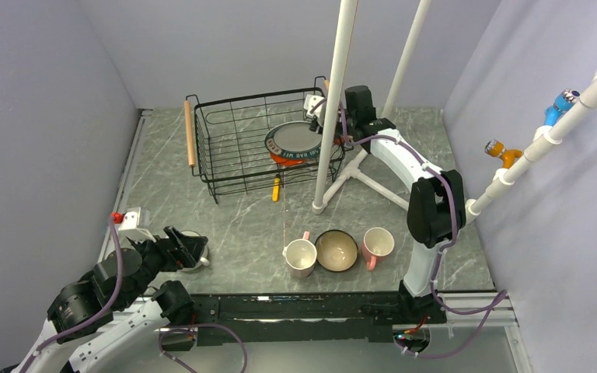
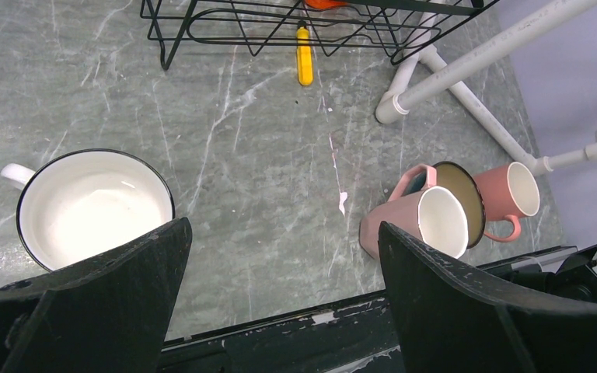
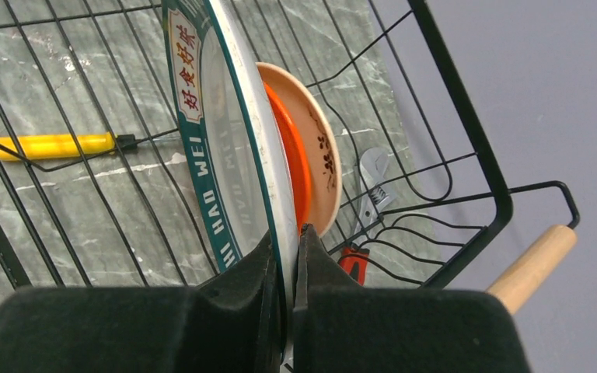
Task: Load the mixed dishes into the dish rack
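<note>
The black wire dish rack [image 1: 233,148] stands at the back. Inside it the big plate with a dark patterned rim [image 3: 218,140] is tilted on edge, and my right gripper [image 3: 284,245] is shut on its rim. Behind the plate lean an orange-red dish and a cream dish. My left gripper [image 2: 281,229] hangs open near the front left, over the white handled cup [image 2: 85,206]. Two pink mugs [image 1: 301,256] [image 1: 377,245] flank the dark-blue bowl with a tan inside [image 1: 336,250] at the front centre.
A yellow-handled tool [image 1: 277,188] lies on the table at the rack's front edge. A red-handled wrench [image 3: 354,260] lies under the rack's corner. A white pipe stand [image 1: 330,116] rises just right of the rack. Walls close in on both sides.
</note>
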